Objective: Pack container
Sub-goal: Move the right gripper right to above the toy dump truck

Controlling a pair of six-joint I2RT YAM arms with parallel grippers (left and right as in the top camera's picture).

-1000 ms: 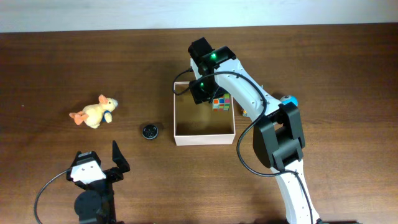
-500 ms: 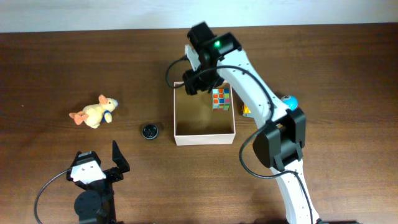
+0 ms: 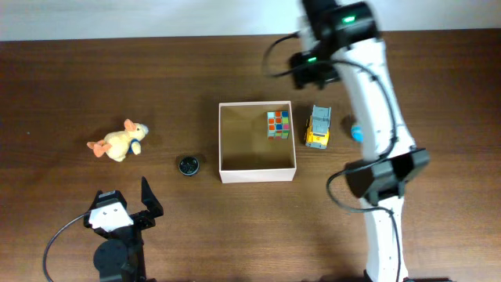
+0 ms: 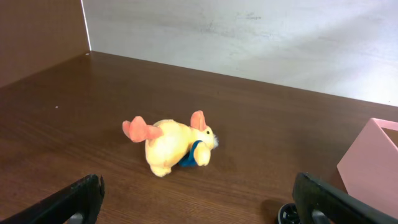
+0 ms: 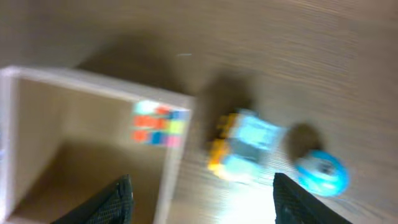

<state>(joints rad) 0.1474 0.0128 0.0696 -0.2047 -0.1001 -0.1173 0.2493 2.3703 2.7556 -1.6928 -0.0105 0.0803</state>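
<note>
The container (image 3: 257,171) is a square white-walled box with a tan inside at the table's middle; it also shows in the right wrist view (image 5: 174,171) and left wrist view (image 4: 370,165). A colourful puzzle cube (image 3: 279,124) lies in its far right corner, also seen from the right wrist (image 5: 159,123). A yellow toy truck (image 3: 317,127) and a blue ball (image 3: 356,132) lie right of it. A yellow plush animal (image 3: 119,142) and a small black wheel (image 3: 188,165) lie to its left. My right gripper (image 3: 311,69) is open and empty, high behind the container. My left gripper (image 3: 137,205) is open near the front edge.
The plush animal lies ahead of my left fingers, the black wheel (image 4: 288,214) beside the right one. The truck (image 5: 245,143) and the ball (image 5: 319,172) show blurred in the right wrist view. A pale wall runs along the table's far edge.
My right gripper left the puzzle cube in the container, rose and swung back to the right, away from the box. The truck is now uncovered. The left arm has not moved.
</note>
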